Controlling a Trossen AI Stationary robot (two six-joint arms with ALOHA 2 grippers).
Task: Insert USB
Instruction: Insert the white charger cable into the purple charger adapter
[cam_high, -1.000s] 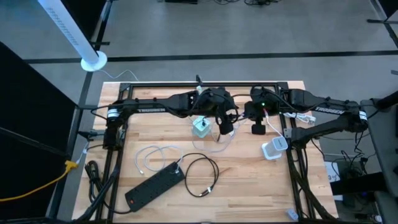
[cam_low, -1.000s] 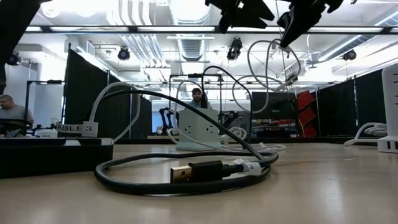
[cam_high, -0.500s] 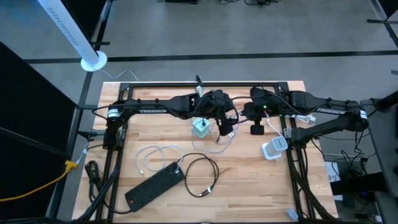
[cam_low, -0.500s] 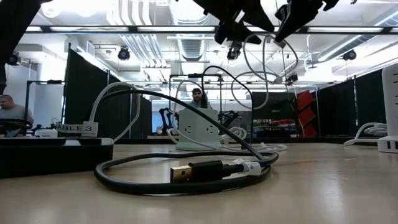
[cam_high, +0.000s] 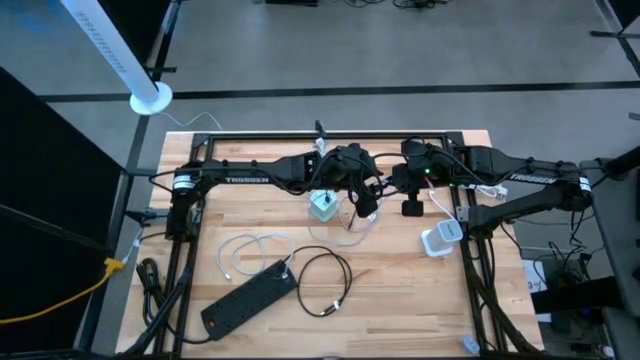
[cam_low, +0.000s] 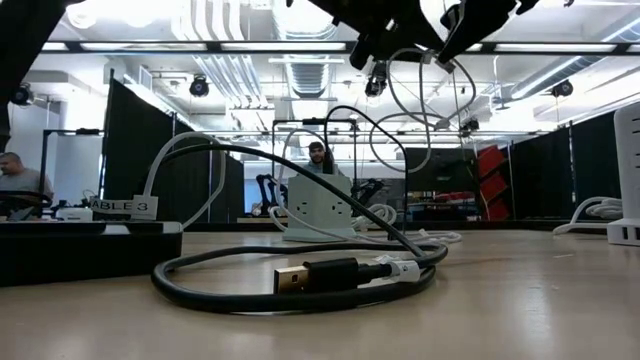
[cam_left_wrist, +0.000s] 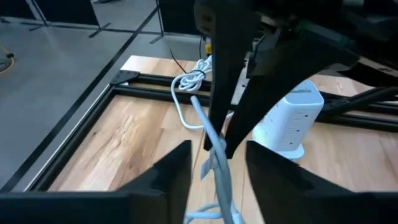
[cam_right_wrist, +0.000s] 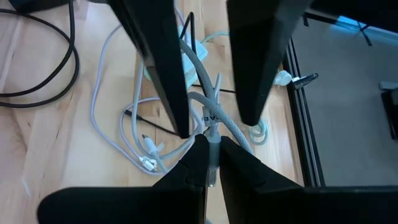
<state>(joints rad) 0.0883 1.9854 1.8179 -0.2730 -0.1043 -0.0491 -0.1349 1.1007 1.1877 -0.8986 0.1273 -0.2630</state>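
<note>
The right gripper (cam_right_wrist: 211, 163) pinches the light, floppy white USB cable (cam_right_wrist: 214, 112) at its stiff plug; left gripper (cam_left_wrist: 217, 163) stands half-open around the cable.

A white USB cable (cam_right_wrist: 210, 118) hangs above the table, its plug pinched between dark fingers.

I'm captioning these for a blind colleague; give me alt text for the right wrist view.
The right tool pinches a pale grey cable between its two dark fingertips, while the left tool's dark fingers reach in on either side of that cable. Below lie a wooden table, loops of white cable and a black cable.
</note>
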